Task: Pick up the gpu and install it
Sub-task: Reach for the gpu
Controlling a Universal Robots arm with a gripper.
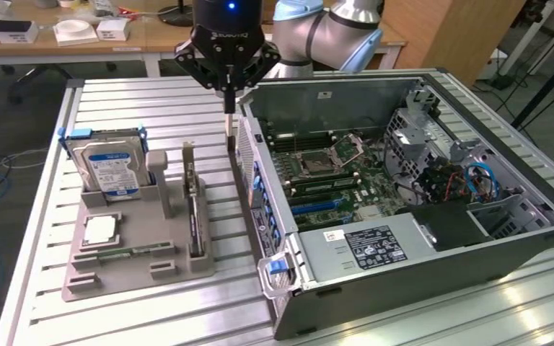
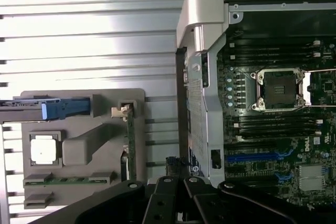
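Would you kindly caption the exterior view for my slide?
Shut black gripper hangs between open computer case and grey tray holding the green gpu card on edge.

And there's the gpu (image 1: 194, 216), a flat green circuit card with a silver metal end bracket, standing on its long edge in a slot of the grey moulded tray (image 1: 133, 270) on the tabletop (image 1: 41, 238), untouched and not yet lifted. The bracket end rises tall at the tray's far end (the cooler face is hard to make out edge-on). In the wrist view the gpu (image 2: 129, 150) reads as a thin green line, along the tray's side nearest the open computer case (image 1: 431, 277).
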